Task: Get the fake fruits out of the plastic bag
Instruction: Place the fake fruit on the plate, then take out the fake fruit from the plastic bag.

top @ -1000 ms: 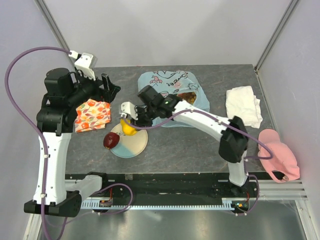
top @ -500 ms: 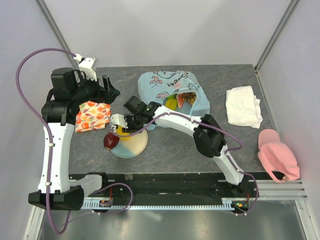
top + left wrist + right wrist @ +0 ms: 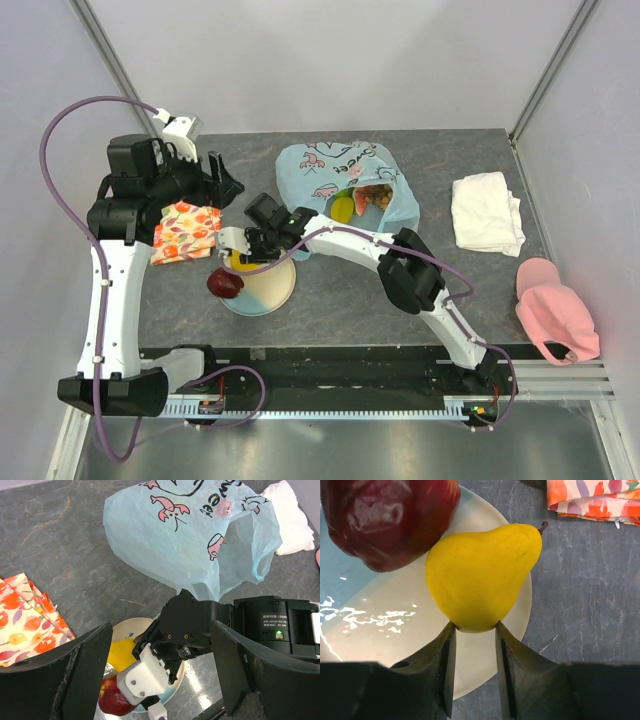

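Note:
The light-blue plastic bag (image 3: 320,170) (image 3: 185,535) lies at the back middle, its mouth facing right, with several fake fruits (image 3: 360,200) showing inside. A dark red apple (image 3: 222,284) (image 3: 385,520) and a yellow pear-shaped fruit (image 3: 240,262) (image 3: 480,580) rest on the white-and-blue plate (image 3: 270,290) (image 3: 380,630). My right gripper (image 3: 238,258) (image 3: 474,630) pinches the yellow fruit's broad end between its fingertips. The left gripper (image 3: 222,178) (image 3: 160,665) hangs open above the plate and the right wrist, holding nothing.
An orange-red patterned cloth (image 3: 185,228) (image 3: 595,497) lies just left of the plate. A folded white towel (image 3: 486,210) sits at the right. A pink object (image 3: 555,310) rests at the table's front right corner. The right arm stretches across the table's middle.
The right arm has swung left and brought the yellow fruit down onto the plate beside the apple. The left arm has shifted slightly right.

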Controlling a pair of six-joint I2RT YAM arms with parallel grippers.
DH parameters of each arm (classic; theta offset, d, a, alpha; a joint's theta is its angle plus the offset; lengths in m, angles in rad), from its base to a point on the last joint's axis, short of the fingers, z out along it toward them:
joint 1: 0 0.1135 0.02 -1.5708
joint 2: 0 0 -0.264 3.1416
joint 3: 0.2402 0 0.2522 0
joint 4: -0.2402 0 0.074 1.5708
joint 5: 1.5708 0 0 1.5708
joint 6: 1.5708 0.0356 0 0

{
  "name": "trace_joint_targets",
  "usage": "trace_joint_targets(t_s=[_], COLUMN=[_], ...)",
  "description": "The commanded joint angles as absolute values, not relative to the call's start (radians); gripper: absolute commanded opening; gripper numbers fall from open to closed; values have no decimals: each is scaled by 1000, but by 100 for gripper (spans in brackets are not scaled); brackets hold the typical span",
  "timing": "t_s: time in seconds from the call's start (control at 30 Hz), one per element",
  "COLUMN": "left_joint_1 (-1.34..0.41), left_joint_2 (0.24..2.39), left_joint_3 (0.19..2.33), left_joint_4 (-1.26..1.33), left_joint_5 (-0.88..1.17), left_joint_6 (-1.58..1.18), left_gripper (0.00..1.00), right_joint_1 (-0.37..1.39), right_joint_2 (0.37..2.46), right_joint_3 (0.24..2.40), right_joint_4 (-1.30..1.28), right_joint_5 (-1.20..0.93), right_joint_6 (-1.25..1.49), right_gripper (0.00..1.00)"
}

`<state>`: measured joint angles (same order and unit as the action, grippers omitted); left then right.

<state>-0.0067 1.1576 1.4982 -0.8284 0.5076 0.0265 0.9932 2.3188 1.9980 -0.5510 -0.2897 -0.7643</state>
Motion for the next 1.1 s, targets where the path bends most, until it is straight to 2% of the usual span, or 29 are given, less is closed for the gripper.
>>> trace_joint_targets(t_s=[0.0, 0.2, 0.3, 0.4, 0.57, 0.73, 0.87, 0.97, 1.07], left_joint_1=[-2, -2, -2, -2, -2, -2, -5, -50, -178], left_joint_2=[1167, 1186, 1190, 1196, 1207, 1236, 1269, 1293, 1305], left_joint_3=[1496, 1509, 1514, 1522, 1506, 1473, 1437, 1385, 1332], left_joint_4=[-798, -788, -782, -779, -779, -779, -787, -834, -893], left_joint_5=[546, 572, 580, 580, 543, 531, 629, 708, 721], left_joint_6=[9, 9, -23, -25, -17, -44, -37, 26, 81], left_gripper=[86, 86, 86, 86, 85, 85, 83, 82, 82], right_joint_1=[1002, 1002, 1005, 1003, 994, 942, 850, 718, 640], right_joint_2=[2330, 2313, 2292, 2241, 2025, 1699, 1572, 1565, 1600], right_joint_3=[2031, 2025, 2039, 2060, 2037, 1783, 1626, 1586, 1559], right_joint_4=[-491, -503, -503, -521, -669, -732, -732, -741, -755], right_joint_5=[-276, -252, -245, -241, -251, -273, -232, -241, -218], right_joint_6=[-750, -735, -704, -666, -647, -640, -577, -491, -469], right_gripper=[47, 66, 70, 72, 73, 73, 70, 58, 48])
